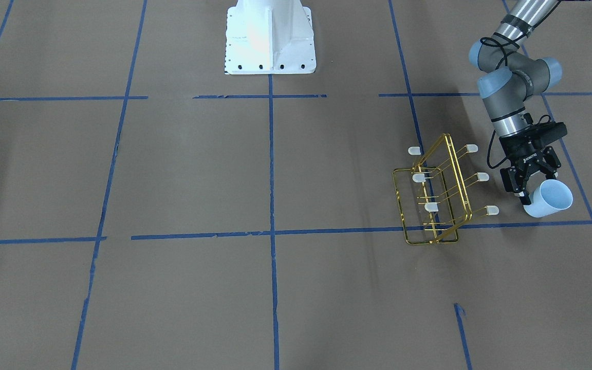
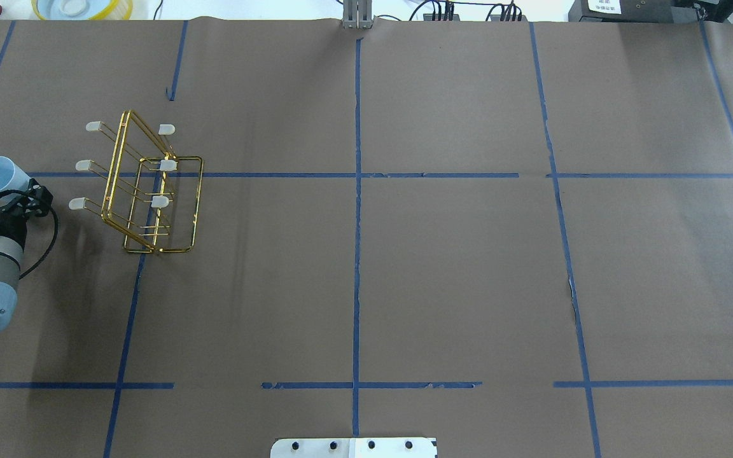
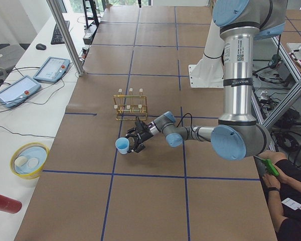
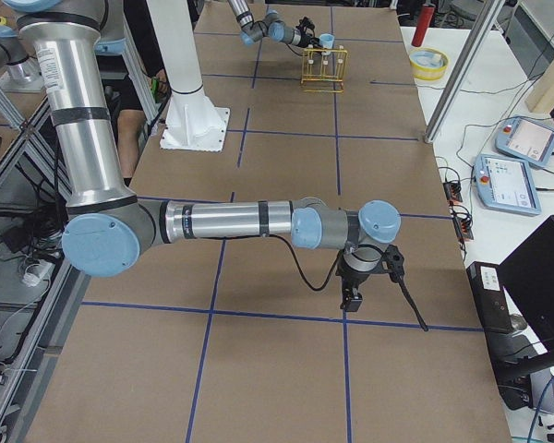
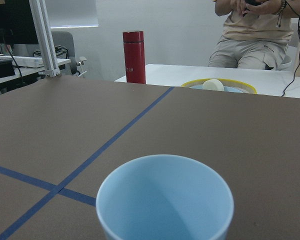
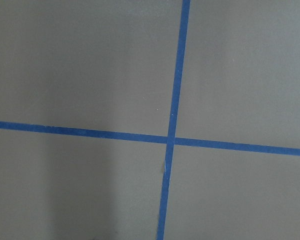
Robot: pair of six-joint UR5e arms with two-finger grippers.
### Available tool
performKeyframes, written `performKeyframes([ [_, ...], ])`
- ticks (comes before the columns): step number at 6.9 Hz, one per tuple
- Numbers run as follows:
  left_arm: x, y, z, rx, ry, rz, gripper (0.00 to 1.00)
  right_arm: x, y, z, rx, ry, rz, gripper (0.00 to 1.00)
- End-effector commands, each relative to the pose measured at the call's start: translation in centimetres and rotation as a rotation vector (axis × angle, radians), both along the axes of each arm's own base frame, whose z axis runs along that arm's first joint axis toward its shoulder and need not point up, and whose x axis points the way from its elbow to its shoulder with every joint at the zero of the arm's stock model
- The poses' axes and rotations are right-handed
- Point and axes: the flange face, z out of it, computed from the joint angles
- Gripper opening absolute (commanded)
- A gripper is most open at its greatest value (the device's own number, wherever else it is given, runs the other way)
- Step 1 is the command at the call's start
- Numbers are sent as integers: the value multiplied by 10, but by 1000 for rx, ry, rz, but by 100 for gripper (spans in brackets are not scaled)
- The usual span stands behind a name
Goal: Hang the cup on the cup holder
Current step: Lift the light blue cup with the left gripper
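Left gripper point(image 1: 531, 191) is open beside the cup point(image 1: 550, 199), which sits tipped sideways just past its fingertips, mouth facing away from the wrist. To the cup's right, apart from it, the cup holder point(image 1: 431, 206) stands on the desk point(image 1: 183, 288). The right gripper point(image 4: 351, 295) is open.

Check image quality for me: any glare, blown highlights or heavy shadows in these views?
Front-facing: the robot base is bright white but its detail is still visible. Left wrist: the cup is cropped by the bottom edge. Right wrist: flat light, faint shadow at lower left. Overhead: soft shadows beside the cup holder, no glare.
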Motion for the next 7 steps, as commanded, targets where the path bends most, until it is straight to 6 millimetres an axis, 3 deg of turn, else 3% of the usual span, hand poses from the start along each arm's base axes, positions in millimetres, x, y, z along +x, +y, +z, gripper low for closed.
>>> performKeyframes([
  [1, 0, 0, 11, -8, -10, -5, 100, -1, 0, 0, 0, 0, -1, 100],
  [7, -8, -23, 11, -8, -6, -54, 100, -1, 0, 0, 0, 0, -1, 100],
])
